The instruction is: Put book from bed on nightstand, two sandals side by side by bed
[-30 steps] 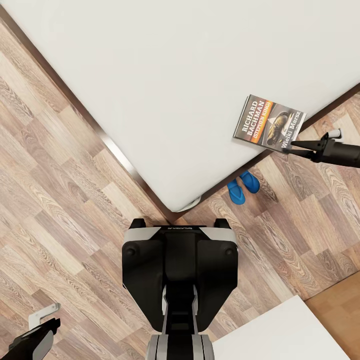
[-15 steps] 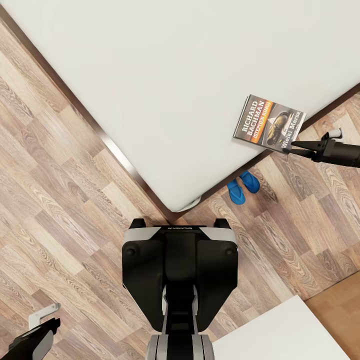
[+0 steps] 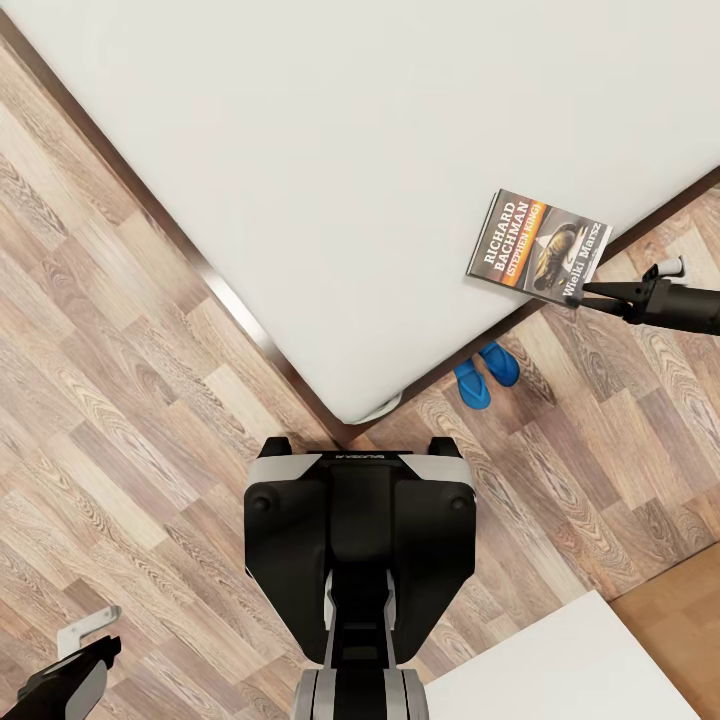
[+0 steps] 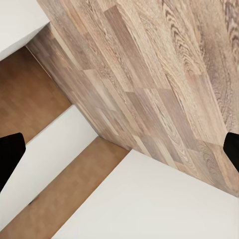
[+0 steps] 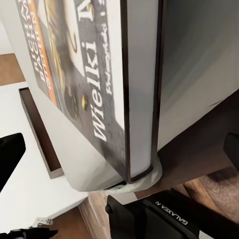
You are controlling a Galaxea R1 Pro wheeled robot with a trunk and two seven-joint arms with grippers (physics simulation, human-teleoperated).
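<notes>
My left gripper (image 3: 85, 640) is parked low over the wood floor (image 3: 120, 400) on the far side from everything; its wrist view shows dark fingertips at both edges, so spread wide and holding nothing. The two blue sandals (image 3: 486, 373) sit side by side on the floor against the bed (image 3: 330, 150) frame. Past them is what matters: the book (image 3: 538, 246) lies flat at the mattress edge, its long side askew to that edge, and my right gripper (image 3: 590, 292) points straight at its near corner, just beside it. Jaws look open, not pinching yet. Right arm's job, I'd say.
</notes>
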